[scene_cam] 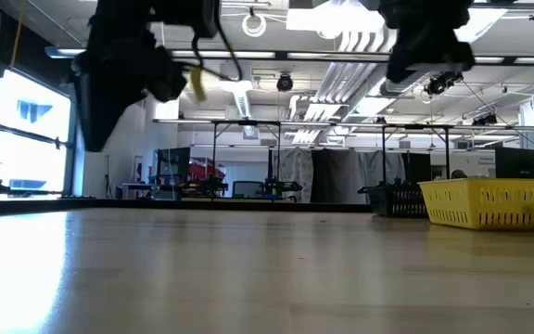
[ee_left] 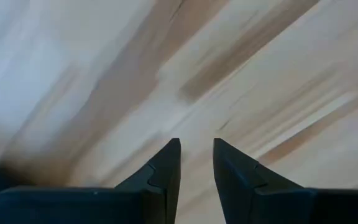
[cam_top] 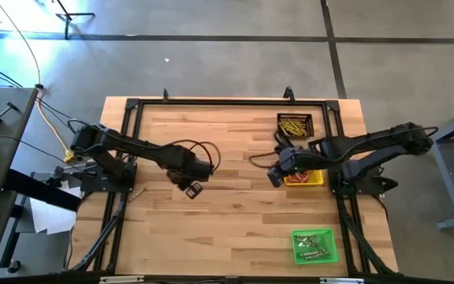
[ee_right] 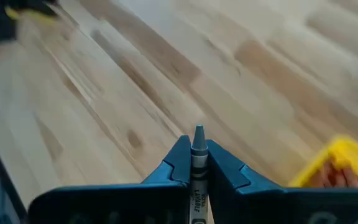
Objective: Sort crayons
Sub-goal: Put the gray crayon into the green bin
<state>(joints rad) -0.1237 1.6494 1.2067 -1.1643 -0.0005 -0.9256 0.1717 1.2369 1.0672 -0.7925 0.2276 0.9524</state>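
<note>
A grey crayon (ee_right: 199, 140) with a paper label sits between the fingers of my right gripper (ee_right: 199, 149), which is shut on it above the table just left of the yellow tray (cam_top: 315, 181). That tray holds red crayons (cam_top: 299, 179). Yellow crayons (cam_top: 294, 125) lie in the black tray (cam_top: 309, 118) at the far right. Greyish crayons (cam_top: 312, 246) lie in the green tray (cam_top: 331, 256) at the near right. My left gripper (ee_left: 196, 146) hovers open over bare wood left of the table's middle (cam_top: 190, 189), pointing down, with nothing between its fingers. My right gripper pinches the grey crayon's labelled shaft (ee_right: 199, 163) between its two fingers. The crayon lies along the fingers, and its pointed tip (ee_right: 199, 130) sticks out just past the fingertips. The fingers slant down from the table's right side. The crayon is lifted clear of the table.
A black frame (cam_top: 211, 102) runs around the wooden table top. In the low view the yellow tray (scene_cam: 494, 202) stands at the right. Bare wood lies between the two grippers and across the near middle of the table (cam_top: 227, 229).
</note>
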